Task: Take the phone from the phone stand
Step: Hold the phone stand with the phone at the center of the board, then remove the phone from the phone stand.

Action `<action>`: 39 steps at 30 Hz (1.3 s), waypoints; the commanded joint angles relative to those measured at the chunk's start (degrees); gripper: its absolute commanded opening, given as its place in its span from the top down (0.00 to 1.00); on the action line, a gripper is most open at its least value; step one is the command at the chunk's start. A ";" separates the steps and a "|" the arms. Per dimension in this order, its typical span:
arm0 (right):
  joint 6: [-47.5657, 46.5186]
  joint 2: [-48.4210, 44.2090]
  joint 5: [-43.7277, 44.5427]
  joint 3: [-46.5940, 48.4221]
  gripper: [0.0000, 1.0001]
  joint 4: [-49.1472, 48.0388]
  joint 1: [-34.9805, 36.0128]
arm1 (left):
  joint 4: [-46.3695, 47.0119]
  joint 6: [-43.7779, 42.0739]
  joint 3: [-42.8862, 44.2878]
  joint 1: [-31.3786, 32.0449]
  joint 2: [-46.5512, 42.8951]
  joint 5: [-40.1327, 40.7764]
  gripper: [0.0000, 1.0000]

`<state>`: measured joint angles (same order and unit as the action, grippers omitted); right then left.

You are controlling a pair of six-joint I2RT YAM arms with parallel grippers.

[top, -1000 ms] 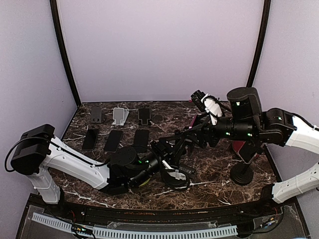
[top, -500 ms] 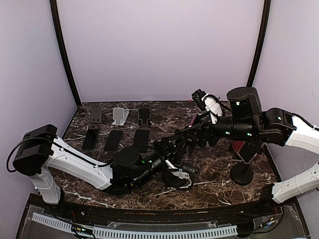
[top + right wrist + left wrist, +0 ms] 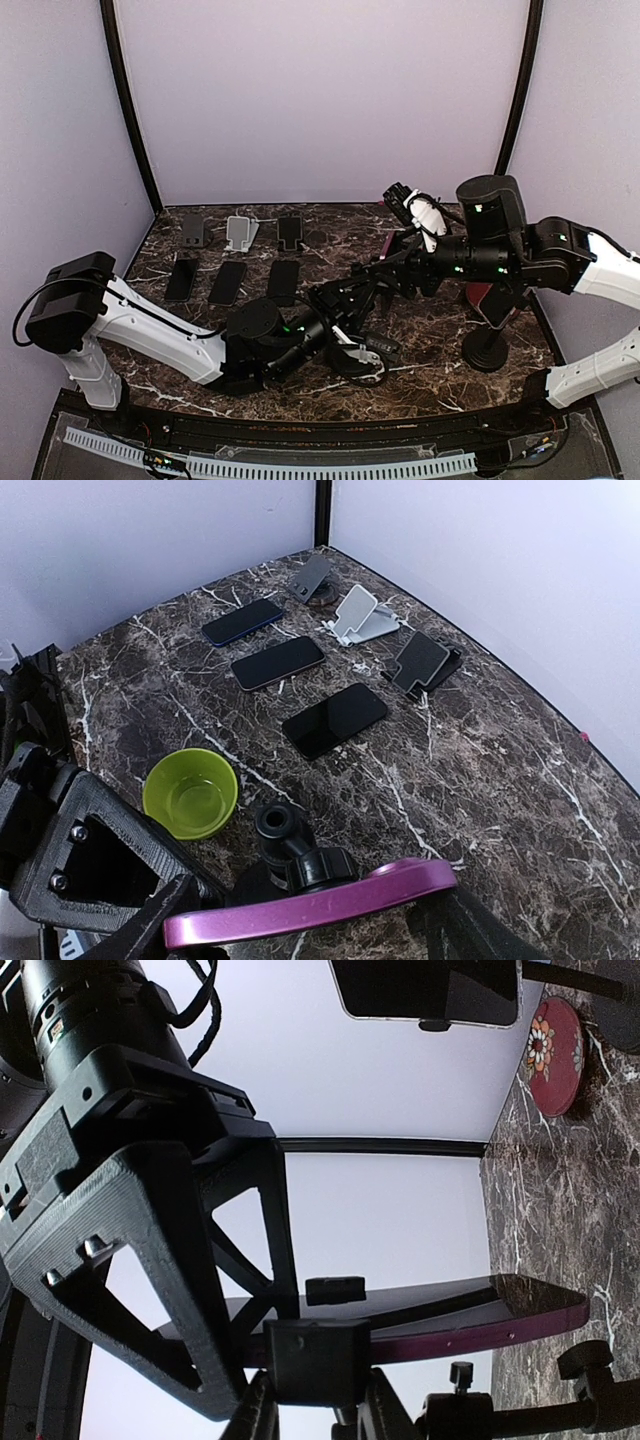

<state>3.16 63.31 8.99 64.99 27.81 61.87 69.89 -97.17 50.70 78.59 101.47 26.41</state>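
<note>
The purple phone [image 3: 310,905] lies edge-on across the bottom of the right wrist view. My right gripper [image 3: 310,920] holds it, one finger at each long side. Just under it is the black phone stand [image 3: 290,855] with its ball joint and round base. In the left wrist view the phone [image 3: 480,1322] sits on the stand's black clamp block [image 3: 315,1360]. My left gripper [image 3: 318,1385] comes up from below, with its fingers pressed against both sides of that block. From above, the left gripper [image 3: 345,300] and the right gripper [image 3: 385,268] meet at the table's middle.
A green bowl [image 3: 190,792] stands beside the stand's base. Three dark phones [image 3: 334,720] lie flat behind it, with a white stand [image 3: 357,615] and two dark stands [image 3: 425,660] near the back wall. A tall black stand [image 3: 487,350] rises at the right.
The left gripper's jaws have narrowed onto the stand's block, and the left arm has edged slightly rightward. The right arm and the phone have not moved.
</note>
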 commanded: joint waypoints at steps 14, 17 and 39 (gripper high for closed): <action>-3.85 -2.21 3.25 1.56 0.94 -2.56 -1.94 | 2.07 -0.57 -5.34 1.83 -4.50 -1.97 1.00; -4.29 -2.51 2.74 1.59 0.94 -2.28 -2.59 | 2.47 -0.23 -6.13 1.92 -5.10 -2.36 1.00; -4.01 -4.17 -10.78 2.64 1.00 -2.85 -3.68 | 1.25 5.46 -6.71 -0.33 -5.72 -6.40 1.00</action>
<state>-0.60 61.47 -1.72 64.99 30.15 59.83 71.90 -92.73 43.42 78.15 96.29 21.65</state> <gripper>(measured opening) 0.726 0.234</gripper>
